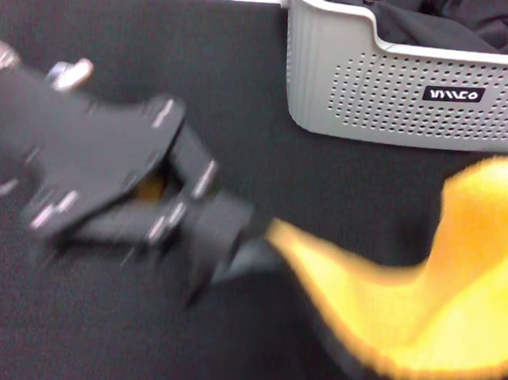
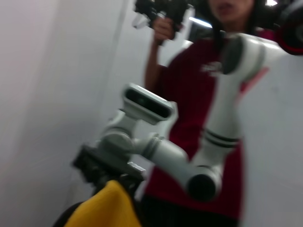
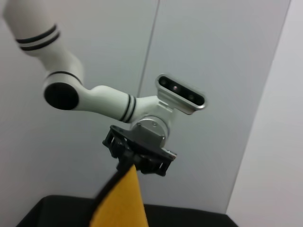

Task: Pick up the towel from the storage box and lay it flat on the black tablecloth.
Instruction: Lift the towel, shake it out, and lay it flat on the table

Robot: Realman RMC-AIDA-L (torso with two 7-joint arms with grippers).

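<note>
Black tablecloth (image 1: 158,68) covers the whole work surface, with pale wall and floor beyond it. The towel (image 1: 421,300), orange-yellow face showing, is out of the storage box (image 1: 402,96) and hangs stretched in the air above the cloth, in front of the box. Its long axis runs across the robot from left to right: one corner tapers to a point at the left gripper (image 1: 232,241), and the cloth widens and rises toward the right edge of the head view.

The left gripper's fingers are closed on that corner. In the left wrist view the right gripper (image 2: 111,172) is seen clamped on the opposite corner of the towel (image 2: 106,208); the right wrist view likewise shows the left gripper (image 3: 137,158) pinching the towel (image 3: 120,203), whose black edging is visible.

Judged progress: the pick from the box is complete and the towel is spread between both arms. Remaining: lower it onto the tablecloth, flatten it, and release. Dark fabric (image 1: 460,26) remains in the box.
</note>
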